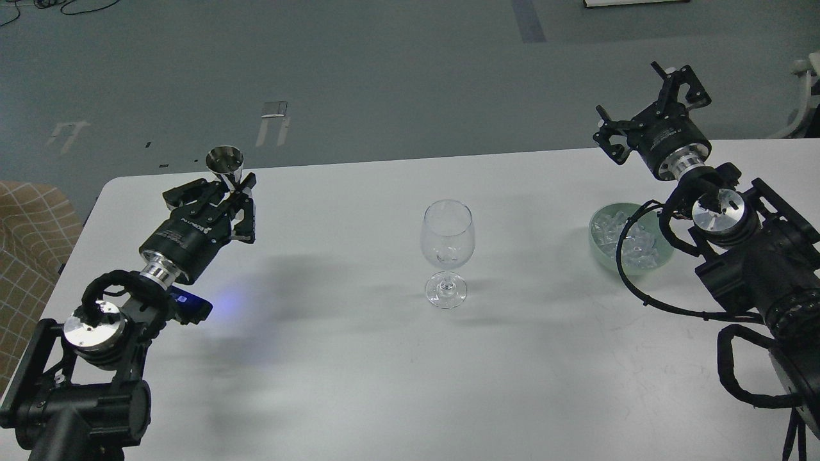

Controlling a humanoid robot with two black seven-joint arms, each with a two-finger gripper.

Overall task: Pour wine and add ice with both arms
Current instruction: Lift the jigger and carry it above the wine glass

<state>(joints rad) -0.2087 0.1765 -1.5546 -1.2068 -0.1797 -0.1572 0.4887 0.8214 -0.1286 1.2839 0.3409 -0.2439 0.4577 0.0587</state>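
A clear wine glass (447,251) stands upright at the middle of the white table (359,384). My left gripper (229,184) is shut on a small shiny metal measuring cup (225,164), held upright above the table's far left. My right gripper (653,99) is open and empty, raised beyond the far right edge. A pale green bowl (602,246) holding several clear ice lumps (615,232) sits at the right, partly hidden by my right arm (749,256) and its cable.
A tan checked seat (25,256) stands beside the table's left edge. Grey floor lies beyond the far edge. A white chair part (804,96) shows at the far right.
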